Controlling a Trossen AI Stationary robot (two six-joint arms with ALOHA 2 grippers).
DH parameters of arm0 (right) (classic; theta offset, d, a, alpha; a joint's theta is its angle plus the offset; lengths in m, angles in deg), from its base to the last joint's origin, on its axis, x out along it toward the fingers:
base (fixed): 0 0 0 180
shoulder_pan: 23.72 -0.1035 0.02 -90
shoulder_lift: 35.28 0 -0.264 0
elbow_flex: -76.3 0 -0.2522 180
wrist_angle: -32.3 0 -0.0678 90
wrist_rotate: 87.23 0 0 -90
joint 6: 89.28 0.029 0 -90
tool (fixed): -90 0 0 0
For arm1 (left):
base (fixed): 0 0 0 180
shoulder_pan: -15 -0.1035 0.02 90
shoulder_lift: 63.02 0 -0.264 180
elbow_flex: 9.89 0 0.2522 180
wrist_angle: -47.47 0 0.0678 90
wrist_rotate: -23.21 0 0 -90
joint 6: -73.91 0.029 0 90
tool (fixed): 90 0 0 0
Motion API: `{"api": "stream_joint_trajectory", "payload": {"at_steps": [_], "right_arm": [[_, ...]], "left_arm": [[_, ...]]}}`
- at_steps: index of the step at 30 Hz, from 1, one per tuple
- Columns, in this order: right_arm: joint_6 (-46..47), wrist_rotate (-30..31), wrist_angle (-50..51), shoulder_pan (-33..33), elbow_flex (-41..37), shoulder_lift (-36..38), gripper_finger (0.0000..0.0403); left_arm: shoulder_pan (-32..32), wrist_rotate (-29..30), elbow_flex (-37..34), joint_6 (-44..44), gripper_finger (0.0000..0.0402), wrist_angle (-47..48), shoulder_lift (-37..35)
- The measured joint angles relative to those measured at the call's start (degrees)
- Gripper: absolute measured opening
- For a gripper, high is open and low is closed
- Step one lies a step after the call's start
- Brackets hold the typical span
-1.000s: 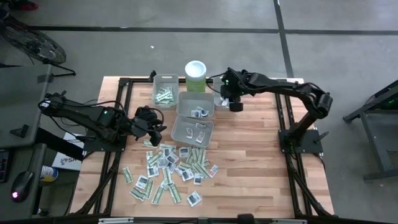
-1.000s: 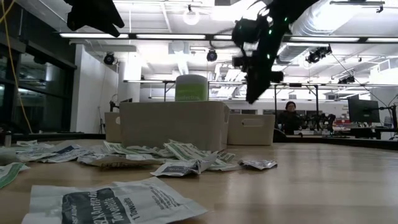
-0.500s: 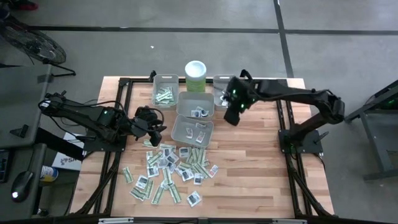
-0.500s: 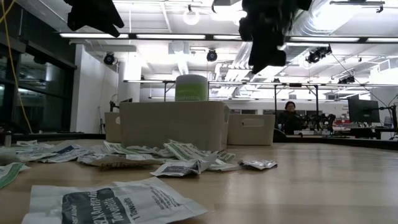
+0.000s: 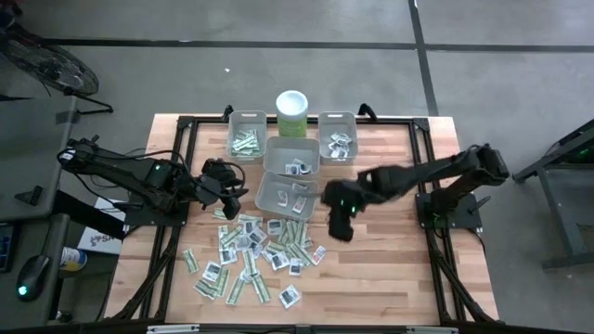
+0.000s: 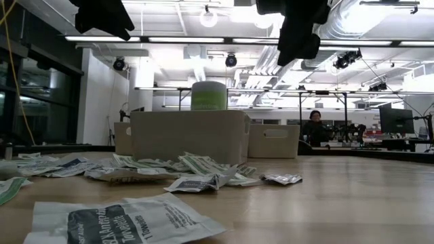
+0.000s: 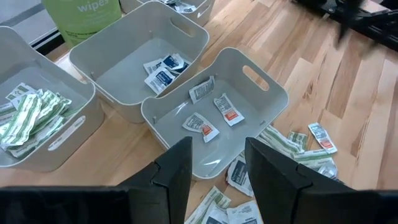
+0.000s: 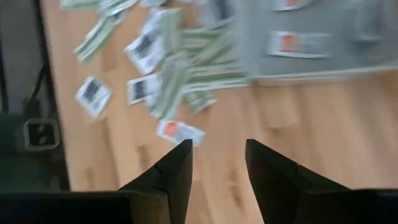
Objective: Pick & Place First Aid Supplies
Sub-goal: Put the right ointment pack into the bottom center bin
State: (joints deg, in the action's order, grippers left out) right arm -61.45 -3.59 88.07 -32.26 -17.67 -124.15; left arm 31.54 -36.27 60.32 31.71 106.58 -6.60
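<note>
Left wrist view: packets (image 7: 209,117) in bin (image 7: 264,93).

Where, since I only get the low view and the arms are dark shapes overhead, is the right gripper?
Observer: The right gripper hangs over bare wood just right of the loose packets.
Operator: Holding anything?
Observer: No; its wrist view shows open, empty fingers.
Operator: And the left?
Observer: The left gripper hovers open beside the nearest bin, on its left.
</note>
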Motion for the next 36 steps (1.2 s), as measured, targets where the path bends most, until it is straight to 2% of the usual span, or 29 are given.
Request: {"api": "stream_joint_trajectory", "payload": {"at_steps": [4, 7, 14, 23, 36], "right_arm": [[-2.49, 0.03, -3.92, -5.89, 0.0, -3.79, 0.0142], [-9.23, 0.74, -5.26, -9.56, 0.0, -6.58, 0.0142], [-24.16, 8.07, -6.15, -14.85, 0.0, -10.66, 0.0142], [-29.98, 9.83, -12.19, -15.45, 0.0, -16.87, 0.0144], [-32.11, 9.54, -12.29, -13.17, 0.0, -22.52, 0.0147]], "left_arm": [[0.0, -0.19, 0.01, 1.34, 0.0147, -0.01, 0.0], [0.0, -1.16, 0.01, 1.6, 0.0147, -0.01, 0.0], [0.0, -1.9, 0.0, 1.93, 0.0147, 0.04, 0.0], [0.0, -4.02, 0.0, 1.9, 0.0147, 0.19, 0.0], [0.02, -4.96, 0.0, 1.88, 0.0147, 0.38, 0.0]]}}
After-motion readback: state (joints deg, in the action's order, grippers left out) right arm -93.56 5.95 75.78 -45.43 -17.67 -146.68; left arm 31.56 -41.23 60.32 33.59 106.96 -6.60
